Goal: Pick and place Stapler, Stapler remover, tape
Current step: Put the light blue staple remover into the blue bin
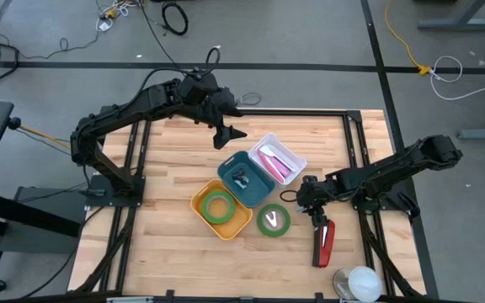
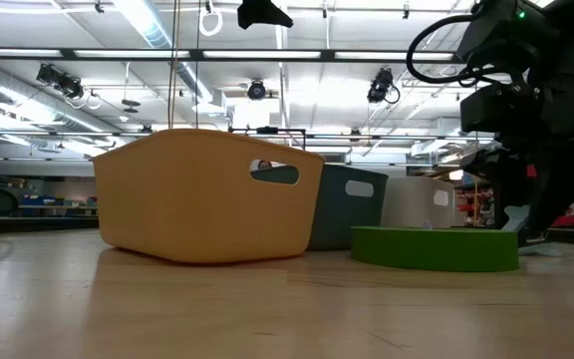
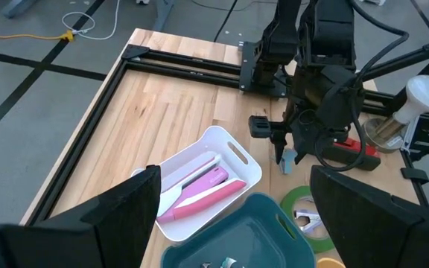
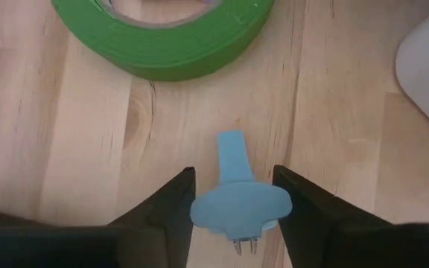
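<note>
Right claw point(image 4: 233, 195) is clenched on the light blue stapler remover point(image 4: 234, 195), my right wrist view showing its flat plastic wings pinched between the two dark fingers point(image 4: 171, 205) and its narrow tab pointing out over bare worktop point(image 4: 65, 149). From above, I see this claw point(image 1: 308, 200) hanging low near the right side of the worktop point(image 1: 167, 160), just right of a loose green tape roll point(image 1: 273, 220) and just above the red stapler point(image 1: 324, 241), which lies lengthwise toward the near edge. That tape roll point(image 4: 166, 33) is a flat matte ring lying on the wood, close ahead of the remover but not touching it.

Three rounded plastic bins sit in a diagonal row at the centre: a yellow bin point(image 1: 222, 210) holding a second green tape ring point(image 1: 219, 205), a teal bin point(image 1: 246, 178) with small dark items inside, and a white bin point(image 1: 277, 157) holding pink and white pieces. They stand touching or nearly so.

Left claw point(image 1: 226, 133) hovers well above the far middle of the worktop, released, with its fingers spread wide in the left wrist view. Open plank surface remains on the whole left side and along the far edge, bordered by a black metal frame point(image 1: 141, 151). A white-capped jar point(image 1: 359, 282) sits at the near right corner.
</note>
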{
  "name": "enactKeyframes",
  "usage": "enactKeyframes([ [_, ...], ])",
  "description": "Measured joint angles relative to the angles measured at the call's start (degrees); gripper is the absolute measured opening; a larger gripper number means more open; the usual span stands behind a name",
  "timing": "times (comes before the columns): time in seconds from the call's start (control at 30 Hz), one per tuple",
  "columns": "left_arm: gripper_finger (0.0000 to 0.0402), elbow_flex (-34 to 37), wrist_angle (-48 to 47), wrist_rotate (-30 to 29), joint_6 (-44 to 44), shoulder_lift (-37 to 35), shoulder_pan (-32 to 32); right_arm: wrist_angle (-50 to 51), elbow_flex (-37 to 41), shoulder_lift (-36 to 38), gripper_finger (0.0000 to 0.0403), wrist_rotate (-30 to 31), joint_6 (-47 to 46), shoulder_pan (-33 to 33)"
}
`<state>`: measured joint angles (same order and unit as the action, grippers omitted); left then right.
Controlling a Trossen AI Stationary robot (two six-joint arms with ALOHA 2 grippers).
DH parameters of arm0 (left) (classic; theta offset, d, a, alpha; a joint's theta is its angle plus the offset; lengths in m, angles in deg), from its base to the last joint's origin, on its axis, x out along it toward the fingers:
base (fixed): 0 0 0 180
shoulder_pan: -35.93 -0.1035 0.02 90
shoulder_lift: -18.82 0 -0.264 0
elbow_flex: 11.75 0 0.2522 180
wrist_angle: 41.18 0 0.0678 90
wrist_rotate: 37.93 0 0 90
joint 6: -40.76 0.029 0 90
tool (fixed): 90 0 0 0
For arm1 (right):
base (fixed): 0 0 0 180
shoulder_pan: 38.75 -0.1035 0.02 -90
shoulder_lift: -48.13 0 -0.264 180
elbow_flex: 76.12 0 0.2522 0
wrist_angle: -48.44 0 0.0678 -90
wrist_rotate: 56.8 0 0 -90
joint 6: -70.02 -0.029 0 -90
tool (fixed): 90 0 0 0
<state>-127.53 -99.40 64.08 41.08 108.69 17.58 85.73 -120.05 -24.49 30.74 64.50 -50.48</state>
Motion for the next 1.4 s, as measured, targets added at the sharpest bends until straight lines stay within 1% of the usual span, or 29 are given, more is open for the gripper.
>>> enactKeyframes([
  [0.1, 0.0344, 0.0, 0.0, 0.0, 0.0, 0.0, 0.0, 0.0, 0.0, 0.0, 0.0165, 0.0, 0.0, 0.0],
  [0.27, 0.0344, 0.0, 0.0, 0.0, 0.0, 0.0, 0.0, 0.0, 0.0, 0.0, 0.0178, 0.0, 0.0, 0.0],
  [0.53, 0.0344, 0.0, 0.0, 0.0, -0.1, 0.0, 0.0, 0.0, 0.0, 0.0, 0.0161, 0.0, 0.0, 0.0],
  [0.8, 0.0344, 0.0, 0.0, 0.0, -0.1, 0.0, 0.0, 0.2, -0.3, 0.0, 0.0169, 0.0, 0.0, 0.0],
  [1.0, 0.0344, 0.0, 0.0, 0.0, 0.0, 0.0, 0.0, 0.2, -2.7, 0.0, 0.0162, 0.7, -0.2, 0.0],
  [1.23, 0.0344, 0.0, 0.1, 0.0, 0.2, 0.0, 0.0, 0.6, -8.0, 0.0, 0.0165, 1.7, -0.2, 0.0],
  [1.4, 0.0344, 0.0, 0.1, 0.0, 0.2, 0.0, 0.0, 1.8, -11.7, 0.0, 0.0164, 4.5, 0.7, 0.2],
])
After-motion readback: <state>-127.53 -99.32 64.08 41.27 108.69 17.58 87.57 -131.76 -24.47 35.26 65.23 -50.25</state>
